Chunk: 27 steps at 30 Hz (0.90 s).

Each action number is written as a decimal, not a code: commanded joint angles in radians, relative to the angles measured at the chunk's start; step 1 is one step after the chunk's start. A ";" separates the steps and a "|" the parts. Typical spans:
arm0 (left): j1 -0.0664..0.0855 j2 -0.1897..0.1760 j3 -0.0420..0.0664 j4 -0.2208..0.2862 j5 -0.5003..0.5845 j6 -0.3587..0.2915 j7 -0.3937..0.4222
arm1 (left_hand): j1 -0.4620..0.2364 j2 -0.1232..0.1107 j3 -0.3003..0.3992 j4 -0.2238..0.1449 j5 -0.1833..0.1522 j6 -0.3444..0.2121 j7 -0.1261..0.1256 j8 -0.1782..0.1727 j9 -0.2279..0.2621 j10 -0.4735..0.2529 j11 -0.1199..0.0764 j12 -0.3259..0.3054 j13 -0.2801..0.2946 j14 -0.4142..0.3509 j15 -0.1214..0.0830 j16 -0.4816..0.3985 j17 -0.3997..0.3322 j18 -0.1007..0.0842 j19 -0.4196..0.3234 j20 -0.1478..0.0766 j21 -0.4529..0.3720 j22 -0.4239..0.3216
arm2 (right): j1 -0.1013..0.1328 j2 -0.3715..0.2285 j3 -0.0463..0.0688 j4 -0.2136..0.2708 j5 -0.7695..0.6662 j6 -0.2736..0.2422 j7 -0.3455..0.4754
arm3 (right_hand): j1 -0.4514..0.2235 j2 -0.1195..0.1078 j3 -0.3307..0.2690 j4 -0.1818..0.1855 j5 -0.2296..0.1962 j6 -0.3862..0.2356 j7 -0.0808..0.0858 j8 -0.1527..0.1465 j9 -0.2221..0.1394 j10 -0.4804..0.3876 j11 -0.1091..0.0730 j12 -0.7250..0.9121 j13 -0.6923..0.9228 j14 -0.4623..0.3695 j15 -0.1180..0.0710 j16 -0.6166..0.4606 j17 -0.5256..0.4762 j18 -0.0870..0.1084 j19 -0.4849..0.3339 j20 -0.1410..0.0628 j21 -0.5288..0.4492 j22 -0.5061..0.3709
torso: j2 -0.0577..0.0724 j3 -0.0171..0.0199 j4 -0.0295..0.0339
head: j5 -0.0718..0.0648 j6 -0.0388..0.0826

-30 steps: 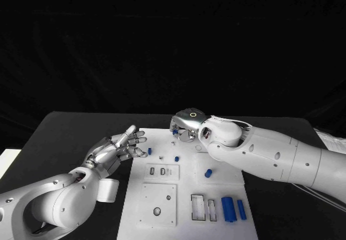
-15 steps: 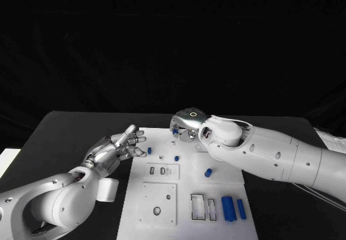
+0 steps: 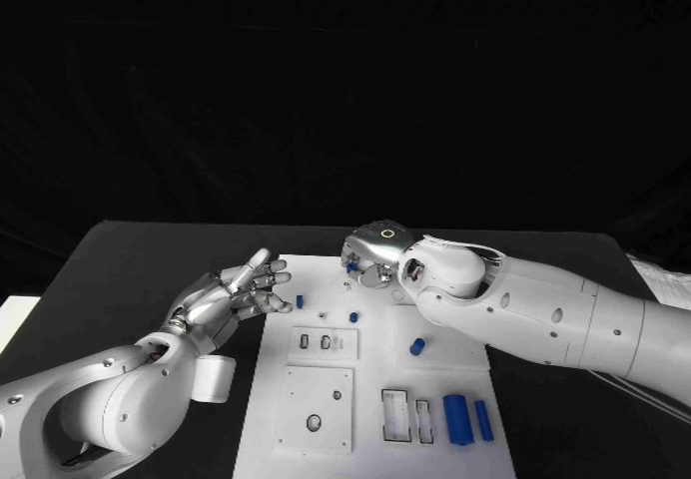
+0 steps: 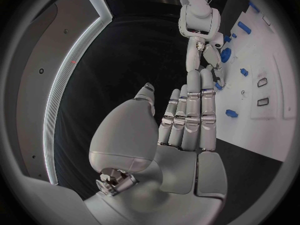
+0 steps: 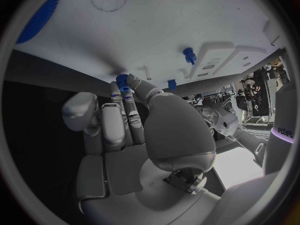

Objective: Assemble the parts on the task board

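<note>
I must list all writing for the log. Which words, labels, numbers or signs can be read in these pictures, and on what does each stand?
"sharpa", printed upside down on the robot's white body at the right wrist view's edge; faint, so the reading is unsure.
No readable text on the task board or the blue parts.

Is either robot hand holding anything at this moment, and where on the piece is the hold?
The right robot hand pinches a small blue part between its fingertips at the far end of the task board; the exact contact place cannot be told. The left robot hand holds nothing.

A black table (image 3: 144,259) is seen beneath the left hand, and a black backdrop (image 3: 345,100) is hung beyond both hands.
</note>
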 commanded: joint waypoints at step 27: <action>0.002 -0.008 0.001 -0.001 0.001 0.025 -0.003 | 0.011 0.000 -0.003 -0.007 -0.003 -0.010 0.002 -0.008 -0.001 -0.016 0.002 -0.007 -0.003 -0.009 0.001 0.002 0.004 0.002 -0.008 0.001 0.005 0.001 | -0.004 -0.139 0.017 0.145 0.046 -0.120 -0.024 | 0.030 -0.107 -0.136 0.223 -0.019 -0.146 0.014 -0.002 -0.025 -0.056 -0.019 0.082 0.019 0.026 0.010 -0.036 -0.036 0.008 -0.015 0.013 -0.042 -0.059 | -0.003 0.0039 -0.0088 | -0.010 0.009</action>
